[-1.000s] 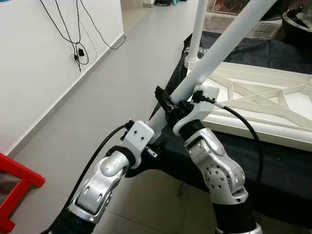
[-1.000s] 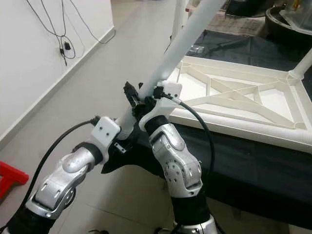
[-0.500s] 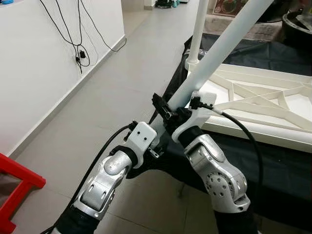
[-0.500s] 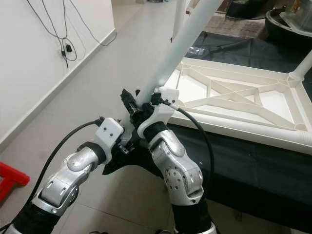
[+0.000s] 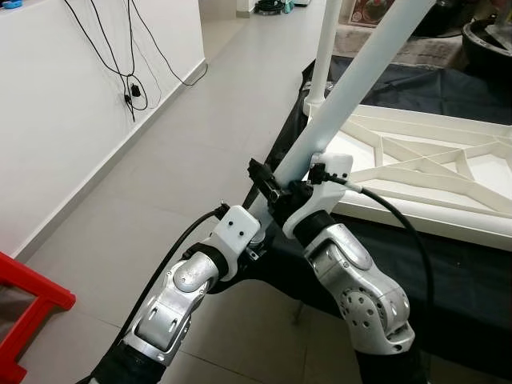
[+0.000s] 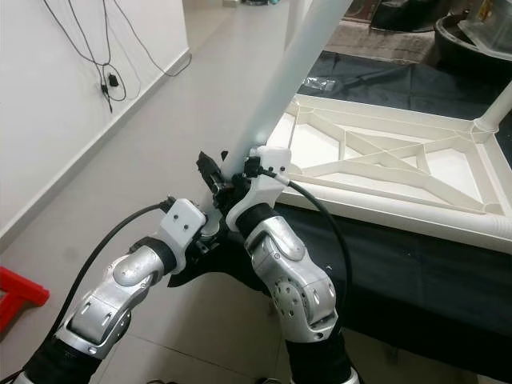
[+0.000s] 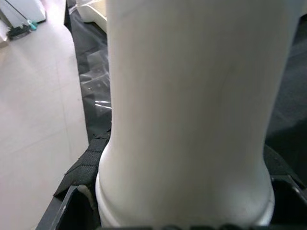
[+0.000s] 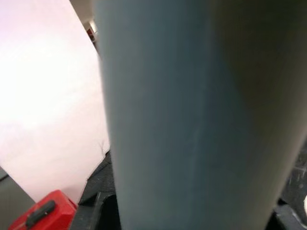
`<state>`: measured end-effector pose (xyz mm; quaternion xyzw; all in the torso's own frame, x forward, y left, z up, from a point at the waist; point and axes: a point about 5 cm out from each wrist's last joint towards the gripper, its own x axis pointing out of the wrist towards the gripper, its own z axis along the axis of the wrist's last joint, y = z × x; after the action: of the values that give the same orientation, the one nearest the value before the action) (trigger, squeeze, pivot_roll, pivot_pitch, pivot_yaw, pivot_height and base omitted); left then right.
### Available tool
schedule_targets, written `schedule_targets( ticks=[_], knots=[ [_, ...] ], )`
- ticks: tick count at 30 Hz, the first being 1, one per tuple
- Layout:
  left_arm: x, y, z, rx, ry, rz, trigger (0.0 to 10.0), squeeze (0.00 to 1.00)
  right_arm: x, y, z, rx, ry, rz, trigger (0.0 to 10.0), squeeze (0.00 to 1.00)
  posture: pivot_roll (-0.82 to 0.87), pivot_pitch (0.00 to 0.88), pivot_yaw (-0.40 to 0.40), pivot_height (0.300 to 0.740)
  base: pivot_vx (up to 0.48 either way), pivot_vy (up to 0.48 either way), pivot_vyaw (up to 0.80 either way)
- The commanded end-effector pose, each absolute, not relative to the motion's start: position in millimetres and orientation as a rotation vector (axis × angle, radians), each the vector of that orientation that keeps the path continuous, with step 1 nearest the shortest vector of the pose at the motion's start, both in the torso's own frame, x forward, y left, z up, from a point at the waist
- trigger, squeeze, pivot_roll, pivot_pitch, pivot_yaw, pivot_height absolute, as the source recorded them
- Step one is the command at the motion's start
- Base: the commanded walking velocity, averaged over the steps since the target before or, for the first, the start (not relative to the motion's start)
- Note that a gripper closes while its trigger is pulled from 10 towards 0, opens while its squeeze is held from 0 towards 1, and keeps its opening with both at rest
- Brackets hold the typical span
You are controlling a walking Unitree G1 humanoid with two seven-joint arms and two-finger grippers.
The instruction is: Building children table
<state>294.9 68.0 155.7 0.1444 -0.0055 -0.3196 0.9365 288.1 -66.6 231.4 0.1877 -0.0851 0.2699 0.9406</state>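
Alignment is what this step asks of us: we hold a long white table leg slanting up and away from our wrists, and its lower end has to find a corner socket of the upturned white tabletop frame, which lies on a black sheet just ahead and to our right. One leg already stands upright at the frame's far-left corner. To seat ours well, we judge that we should bring it closer to vertical before lowering, keep both grips low on the tube so the end stays steerable, and press straight along its axis rather than levering sideways against the thin ribs.

Both arms reach forward with the wrists drawn close together. Our right gripper sits higher on the leg, its black fingers closed around the tube just above the wrist mount. Our left gripper is just below and beside it at the leg's flared lower end; the tube fills its wrist view, so we take it as clamped on the leg too. The tiled floor lies beneath.
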Motion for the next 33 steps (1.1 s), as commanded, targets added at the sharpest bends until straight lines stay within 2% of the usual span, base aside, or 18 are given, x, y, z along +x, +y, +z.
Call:
schedule_targets(
  ticks=[1,2,6,7,12,15,19,23,25,33],
  knots=[
    [292,65,153,0.280,-0.001,-0.684,10.0,0.00,284,-59,228,0.351,-0.177,0.588,10.0,0.69,0.07,0.135,-0.012,0.740,0.000,0.000,0.00],
    [291,66,154,0.268,-0.006,-0.693,10.0,0.00,285,-61,228,0.346,-0.182,0.585,10.0,1.00,0.07,0.133,-0.012,0.740,0.000,0.000,0.00],
    [287,71,155,0.241,-0.013,-0.728,10.0,0.00,287,-64,228,0.334,-0.191,0.590,10.0,1.00,0.07,0.132,-0.014,0.740,0.000,0.000,0.00],
    [284,75,155,0.221,-0.010,-0.761,10.0,0.00,288,-68,228,0.336,-0.192,0.606,10.0,0.00,0.07,0.134,-0.012,0.740,0.000,0.000,0.00],
    [277,85,155,0.179,0.007,-0.835,10.0,0.00,289,-73,228,0.323,-0.192,0.636,10.0,0.00,0.07,0.136,-0.010,0.740,0.000,0.000,0.00],
    [265,109,154,0.171,0.066,-0.976,10.0,0.00,293,-84,228,0.318,-0.183,0.725,10.0,0.00,0.08,0.139,-0.009,0.740,0.000,0.000,0.00],
    [262,123,153,0.185,0.106,-1.012,10.0,0.00,294,-90,228,0.358,-0.154,0.793,10.0,0.00,0.08,0.140,-0.010,0.740,0.000,0.000,0.00],
    [261,126,153,0.174,0.119,-1.020,10.0,0.00,293,-91,229,0.392,-0.140,0.827,10.0,0.00,0.08,0.143,-0.010,0.740,0.000,0.000,0.00],
    [256,129,153,0.140,0.151,-1.057,10.0,0.00,290,-90,229,0.417,-0.116,0.912,10.0,0.00,0.08,0.145,-0.012,0.740,0.000,0.000,0.00],
    [251,134,155,0.064,0.177,-1.096,10.0,0.00,283,-88,228,0.402,-0.093,1.050,10.0,0.00,0.08,0.147,-0.011,0.740,0.000,0.000,0.00]
  ],
)
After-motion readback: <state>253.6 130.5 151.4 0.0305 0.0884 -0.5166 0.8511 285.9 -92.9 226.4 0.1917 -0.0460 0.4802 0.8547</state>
